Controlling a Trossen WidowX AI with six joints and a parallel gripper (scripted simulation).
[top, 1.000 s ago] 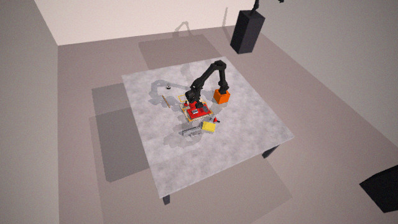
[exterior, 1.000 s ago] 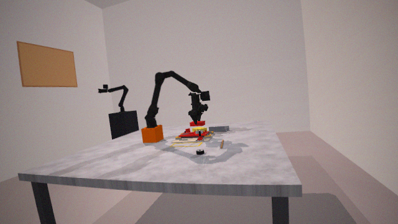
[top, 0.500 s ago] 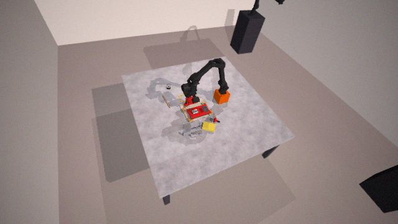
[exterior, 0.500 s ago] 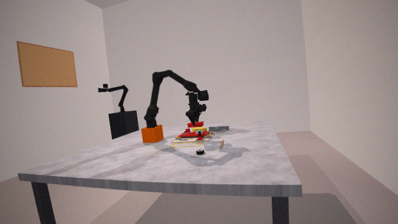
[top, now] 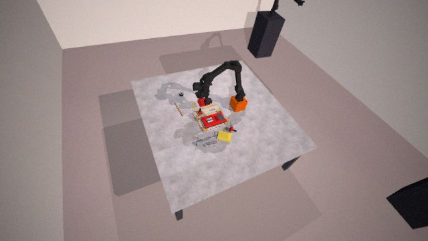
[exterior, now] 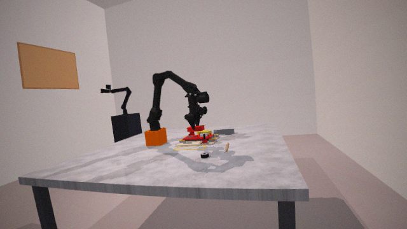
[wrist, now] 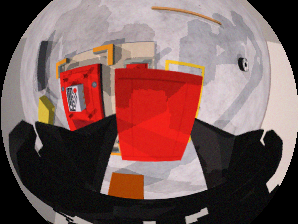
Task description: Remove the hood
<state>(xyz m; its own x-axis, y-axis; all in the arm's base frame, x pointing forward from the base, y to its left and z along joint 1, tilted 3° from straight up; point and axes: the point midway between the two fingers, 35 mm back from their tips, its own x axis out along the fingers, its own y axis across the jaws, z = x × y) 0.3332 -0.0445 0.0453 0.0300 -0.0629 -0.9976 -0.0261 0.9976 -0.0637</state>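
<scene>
The red hood (top: 202, 102) (exterior: 198, 128) (wrist: 156, 100) is off the car, held level above the table. My gripper (top: 206, 100) (exterior: 194, 126) (wrist: 155, 119) is shut on it, a black finger at each side. The red car body (top: 214, 120) (wrist: 92, 107) sits on a beige board (top: 210, 110) (wrist: 145, 50) with orange corners, left of the hood in the wrist view. The marked area (exterior: 191, 149) (wrist: 185, 64) is a thin yellow outline beside the board; the hood hides part of it in the wrist view. The exact gap below the hood cannot be told.
A yellow block (top: 224, 136) (wrist: 46, 110) and grey part (top: 204, 142) (exterior: 224, 131) (wrist: 44, 65) lie beyond the car. A wooden stick (top: 178, 109) (exterior: 227, 147) and black wheel (top: 181, 94) (exterior: 204, 155) (wrist: 243, 64) lie on the marked area's side. The arm stands on an orange base (top: 238, 104) (exterior: 156, 137).
</scene>
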